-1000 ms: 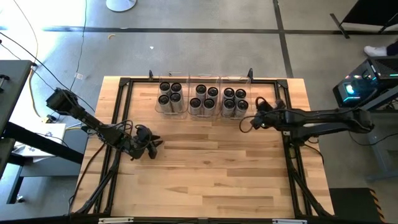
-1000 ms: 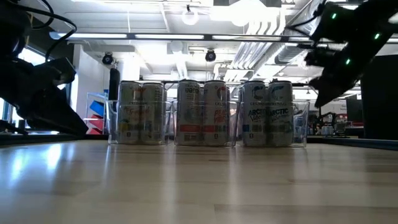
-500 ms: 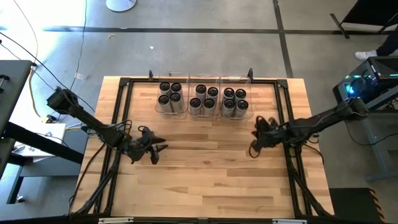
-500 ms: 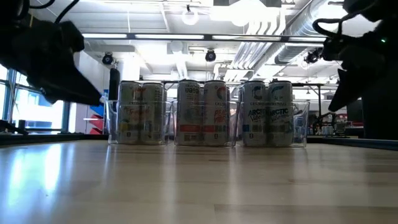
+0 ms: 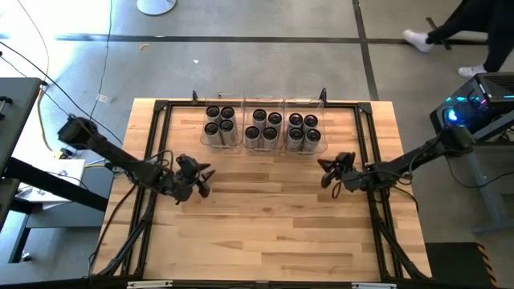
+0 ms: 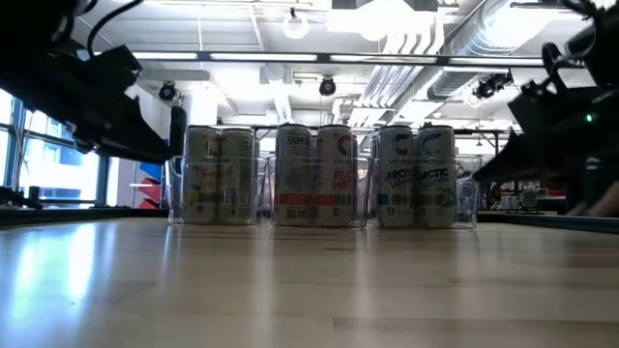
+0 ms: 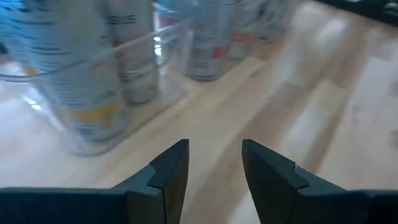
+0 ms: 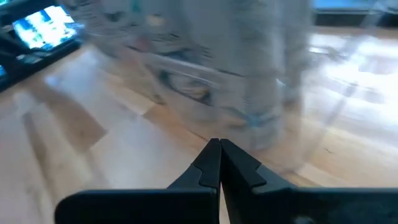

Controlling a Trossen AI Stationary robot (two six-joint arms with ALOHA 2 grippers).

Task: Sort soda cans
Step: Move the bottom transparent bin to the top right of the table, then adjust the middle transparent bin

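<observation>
Cans [image 5: 260, 128] stand upright in three clear plastic bins [image 5: 219, 144] set side by side at the 12 o'clock edge of the counter [image 5: 265, 225], four to a bin, none loose on the wood. By the low view each bin holds one kind: pale cans with yellow print in one end bin, red-and-white ones in the middle, blue-lettered ones in the other end bin. Sorting looks finished, so the step in hand seems to be clearing the arms away; any next move calls only for keeping the jaws off the thin bin walls.

Each can is a smooth metal cylinder with a round rimmed top, glossy and printed; the bins are transparent, rectangular and light, likely to slide if nudged. Pale wooden planks form the counter, framed by black rails.

Left gripper [image 5: 198, 178] hovers at 9 o'clock, its jaws partly apart and empty. Right gripper [image 5: 328, 170] hangs at 3 o'clock, jaws pressed together on nothing
</observation>
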